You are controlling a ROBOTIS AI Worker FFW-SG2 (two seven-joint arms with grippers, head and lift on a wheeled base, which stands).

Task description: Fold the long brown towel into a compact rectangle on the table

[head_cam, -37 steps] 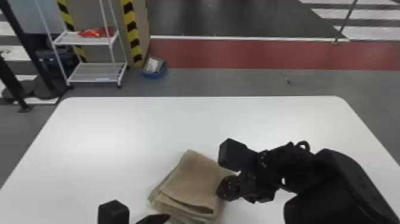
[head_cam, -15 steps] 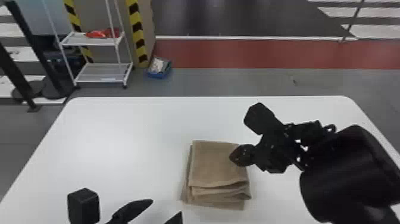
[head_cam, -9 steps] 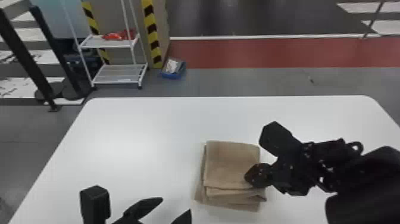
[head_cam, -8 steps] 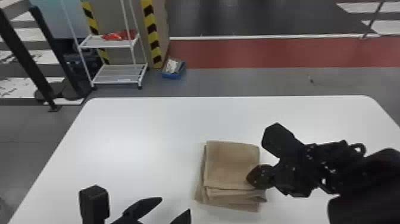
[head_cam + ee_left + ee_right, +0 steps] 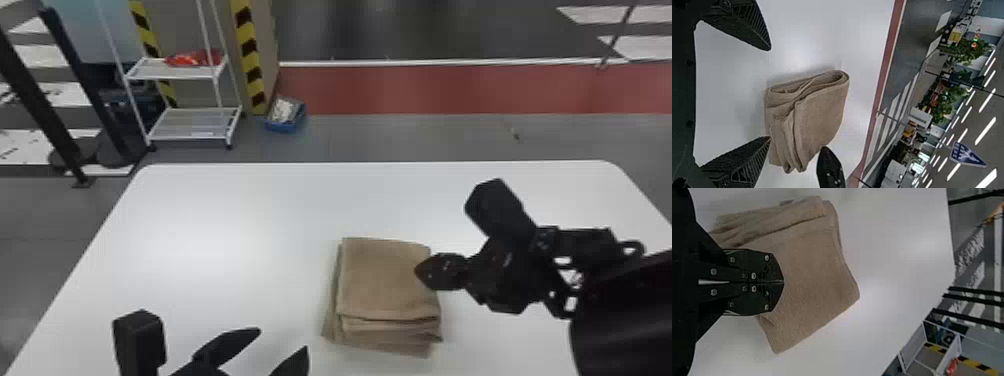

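Observation:
The brown towel lies folded into a layered, roughly square stack on the white table. At its right edge, my right gripper reaches over the top layer. In the right wrist view the fingers of that gripper are pressed together over the towel, with no cloth visible between them. My left gripper stands open near the table's front, left of the towel. The left wrist view has the left gripper with its fingers wide apart and the towel beyond them.
Beyond the table's far edge stand a white shelf rack with red items on it and a blue bin on the floor. Black posts stand at the left.
Since the earliest frame, the towel has turned squarer to the table and sits farther right in view, as the head view shifted. My left gripper shows more of itself; the right stays at the towel's right side.

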